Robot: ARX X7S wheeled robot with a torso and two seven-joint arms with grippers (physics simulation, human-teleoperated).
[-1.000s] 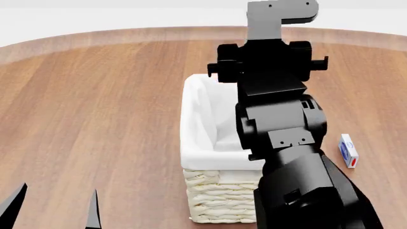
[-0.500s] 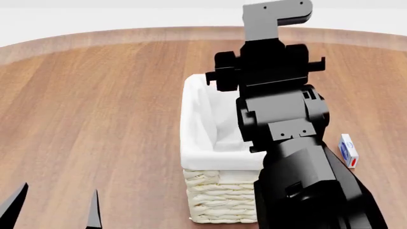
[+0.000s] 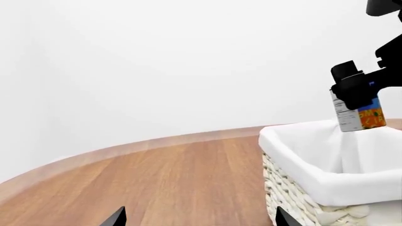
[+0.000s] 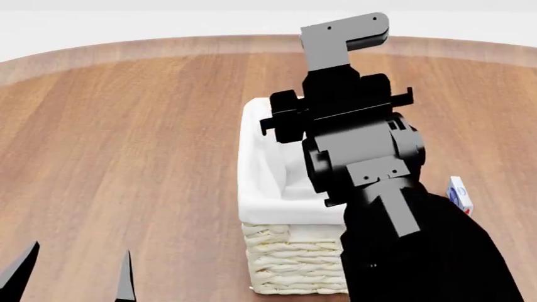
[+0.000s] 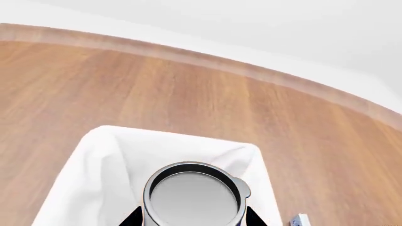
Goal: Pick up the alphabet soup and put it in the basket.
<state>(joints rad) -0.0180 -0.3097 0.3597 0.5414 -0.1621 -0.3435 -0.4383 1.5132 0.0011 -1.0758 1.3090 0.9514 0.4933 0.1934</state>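
Note:
The alphabet soup (image 3: 360, 115), a blue-labelled can with an orange band, hangs in my right gripper (image 3: 357, 89) just above the basket's far end. In the right wrist view its pale silver top (image 5: 193, 195) fills the space between the fingers of the right gripper (image 5: 193, 219), with the white lining of the basket (image 5: 94, 188) below. In the head view my right arm (image 4: 353, 145) covers the can and part of the basket (image 4: 251, 189). My left gripper (image 4: 71, 277) is open and empty, low at the near left, also seen in the left wrist view (image 3: 199, 220).
A small white, blue and red box (image 4: 459, 194) lies on the wooden table right of the basket, partly behind my right arm. The table's curved far edge (image 4: 168, 47) runs along the back, with a white wall behind.
My right arm has swung to the left with the can, coming further over the basket's opening. The left gripper has hardly moved.

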